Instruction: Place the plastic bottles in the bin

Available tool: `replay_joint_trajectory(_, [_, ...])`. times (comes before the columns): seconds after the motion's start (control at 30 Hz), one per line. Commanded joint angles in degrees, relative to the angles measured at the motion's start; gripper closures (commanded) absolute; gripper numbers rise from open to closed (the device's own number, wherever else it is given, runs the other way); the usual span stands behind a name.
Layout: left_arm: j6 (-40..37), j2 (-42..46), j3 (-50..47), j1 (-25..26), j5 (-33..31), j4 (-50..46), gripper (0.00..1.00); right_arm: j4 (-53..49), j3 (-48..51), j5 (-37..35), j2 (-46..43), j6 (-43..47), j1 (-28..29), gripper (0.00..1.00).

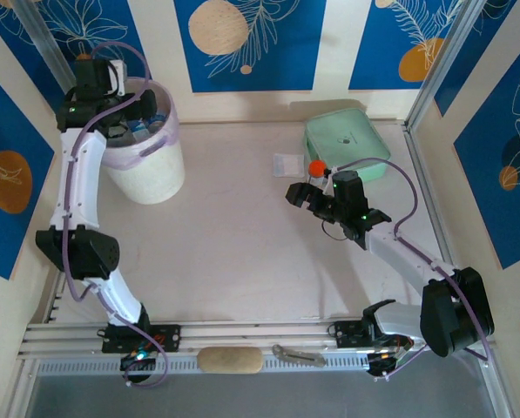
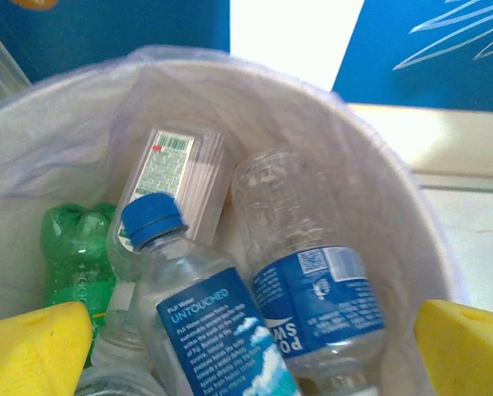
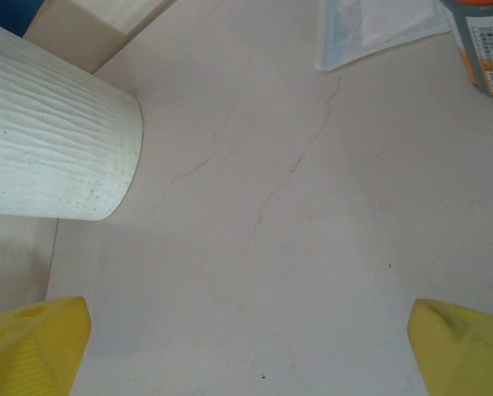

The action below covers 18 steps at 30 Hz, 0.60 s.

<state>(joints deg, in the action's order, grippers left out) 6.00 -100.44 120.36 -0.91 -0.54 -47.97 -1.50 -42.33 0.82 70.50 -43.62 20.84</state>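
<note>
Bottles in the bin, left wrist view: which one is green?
The green bottle at far left, against the bin; the clear bottles beside it carry blue or white labels.

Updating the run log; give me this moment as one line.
left gripper: open above bin | bottles: inside bin | right gripper: open, empty, above table

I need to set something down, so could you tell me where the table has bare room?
The broad middle of the table, between the bin and the right gripper, down to the near edge, is bare. The far right corner is crowded: mint-green case, orange-capped jar, white packet.
</note>
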Motion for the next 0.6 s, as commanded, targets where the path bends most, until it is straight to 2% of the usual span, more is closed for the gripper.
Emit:
replay_joint_trajectory(0.0, [2.2, 7.7, -5.1, -0.5, 5.6, 5.6, 0.00, -2.5, -0.5, -2.2, -1.2, 1.9, -1.1, 0.01])
replay_joint_trajectory(0.17, [6.1, 19.0, -23.2, -0.6, 15.0, 20.0, 0.00, -3.6, -0.7, -3.1, -2.1, 4.1, -4.4, 0.01])
replay_joint_trajectory(0.27, [10.6, 26.6, -37.3, -0.6, 18.6, 31.8, 0.00, -5.2, -1.2, -4.2, -2.4, 6.0, -7.2, 0.01])
replay_joint_trajectory(0.4, [14.4, 35.0, -55.6, -0.5, 19.1, 44.5, 0.00, -6.7, -1.7, -7.2, -2.5, 9.4, -11.0, 0.01])
replay_joint_trajectory(0.57, [16.7, 38.4, -70.1, 0.2, 18.0, 48.3, 0.00, -4.5, -1.4, -10.4, -2.1, 16.9, -13.7, 0.01])
